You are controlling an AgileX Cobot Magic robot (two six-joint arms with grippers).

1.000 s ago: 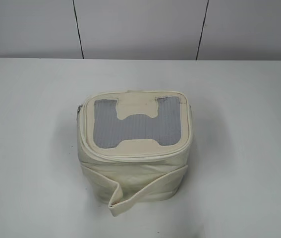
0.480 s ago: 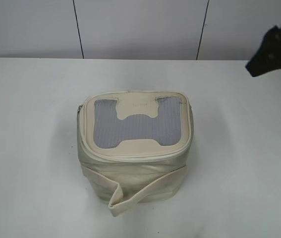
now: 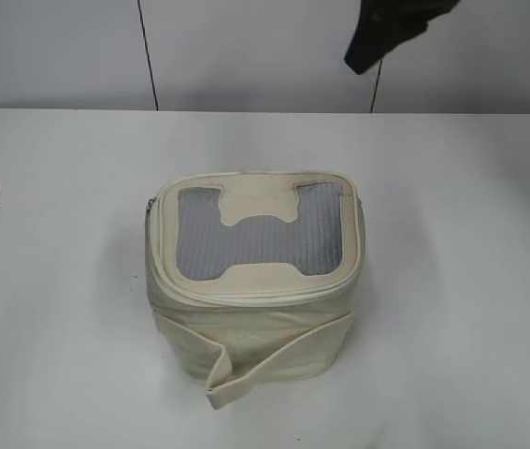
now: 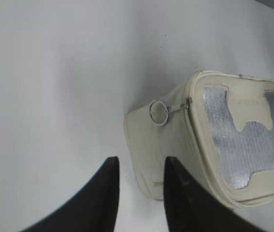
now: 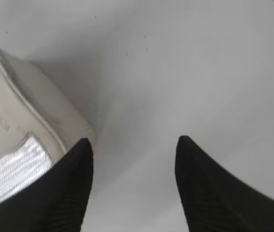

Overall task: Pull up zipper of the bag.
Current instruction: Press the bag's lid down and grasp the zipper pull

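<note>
Entering view, both grippers flank the unmoved bag.

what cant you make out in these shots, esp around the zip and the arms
- Second slider of the thin cream zipper: only one silver round ring pull shows, in the left wrist view; the small boxy cream-white fabric bag hides its own far sides.
- Left end effector: the exterior view's left edge cuts it off.
- Right end effector: a dark blur at the exterior view's top edge.
- Bag in the right wrist view: only a corner shows, cut off by the left edge.
</note>
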